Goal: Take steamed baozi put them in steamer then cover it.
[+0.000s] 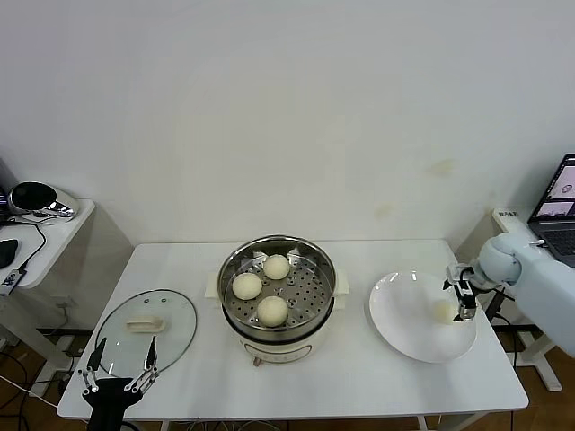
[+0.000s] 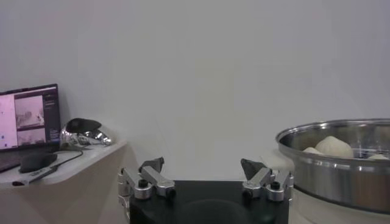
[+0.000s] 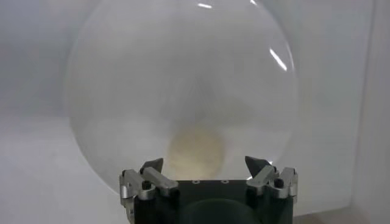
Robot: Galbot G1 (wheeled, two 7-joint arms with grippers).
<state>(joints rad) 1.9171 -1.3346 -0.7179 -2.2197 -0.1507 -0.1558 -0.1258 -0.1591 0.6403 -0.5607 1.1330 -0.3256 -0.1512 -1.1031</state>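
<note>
Left gripper (image 1: 120, 370) idles wide by the cover (image 1: 146, 328); right gripper (image 1: 464, 296), spread empty, hovers over the last baozi (image 1: 443, 311).

Steamer (image 1: 279, 296): uncovered, table centre, three baozi (image 1: 273, 310) on its perforated tray. Fourth baozi (image 1: 443, 311) lies on the white plate (image 1: 404, 323). Glass cover (image 1: 146, 328) lies flat, left of steamer.

The left claw (image 1: 119, 366) hovers high at the near left, fingers spread wide. The right claw (image 1: 464, 301) points down from its bent arm, fingers also apart.
</note>
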